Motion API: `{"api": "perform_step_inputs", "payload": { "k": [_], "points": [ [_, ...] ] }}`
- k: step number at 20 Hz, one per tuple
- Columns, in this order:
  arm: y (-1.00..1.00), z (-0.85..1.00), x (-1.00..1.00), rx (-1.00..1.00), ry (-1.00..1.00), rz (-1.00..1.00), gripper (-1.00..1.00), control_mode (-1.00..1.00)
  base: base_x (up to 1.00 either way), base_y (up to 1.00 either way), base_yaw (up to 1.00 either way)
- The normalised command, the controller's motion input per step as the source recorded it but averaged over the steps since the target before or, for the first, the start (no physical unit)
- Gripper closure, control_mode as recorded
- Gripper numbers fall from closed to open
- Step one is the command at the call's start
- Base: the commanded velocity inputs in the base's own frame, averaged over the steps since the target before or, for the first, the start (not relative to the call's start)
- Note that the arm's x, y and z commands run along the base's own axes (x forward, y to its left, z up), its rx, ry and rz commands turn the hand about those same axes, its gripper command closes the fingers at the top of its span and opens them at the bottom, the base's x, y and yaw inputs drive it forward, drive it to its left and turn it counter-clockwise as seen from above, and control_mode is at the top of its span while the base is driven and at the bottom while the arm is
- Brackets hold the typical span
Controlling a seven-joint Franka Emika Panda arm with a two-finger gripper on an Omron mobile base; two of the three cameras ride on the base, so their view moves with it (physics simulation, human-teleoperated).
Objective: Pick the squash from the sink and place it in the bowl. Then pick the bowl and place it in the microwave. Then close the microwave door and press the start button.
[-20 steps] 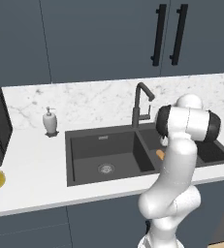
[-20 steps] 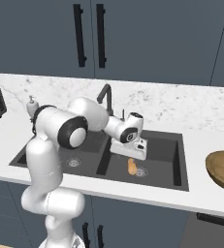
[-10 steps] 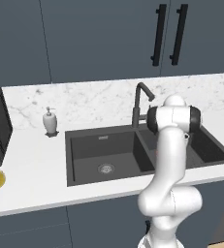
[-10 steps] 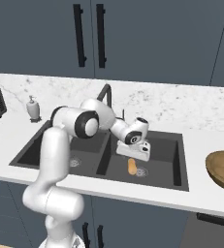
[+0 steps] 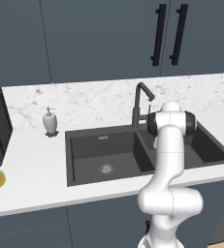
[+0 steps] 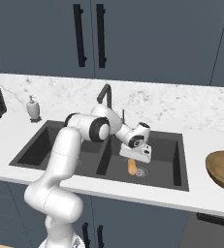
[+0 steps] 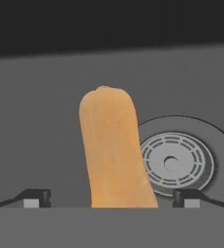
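The hand (image 6: 134,161) hangs released, fingertips (image 7: 36,197) wide apart either side of the smooth, stubby orange squash (image 7: 113,150). It lies on the matte grey sink (image 6: 176,167) floor beside a round slotted steel drain (image 7: 174,162).

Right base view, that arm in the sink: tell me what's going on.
The white arm is reaching down into the right basin of the sink, its gripper open and poised just above the squash, which lies on the basin floor beside the drain. The fingertips flank the squash without closing on it. The wooden bowl waits on the counter to the right.
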Motion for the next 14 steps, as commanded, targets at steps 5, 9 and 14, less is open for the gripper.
{"api": "perform_step_inputs", "payload": {
  "k": [5,9,14],
  "points": [
    [-0.11,-0.36,0.24,0.00,0.00,0.00,-1.00,-1.00,0.00,0.00,0.00],
    [-0.01,-0.37,0.00,0.00,0.00,0.00,-1.00,-1.00,0.00,0.00,0.00],
    [0.08,-0.43,0.07,0.00,0.00,0.00,-1.00,-1.00,0.00,0.00,0.00]
  ]
}}
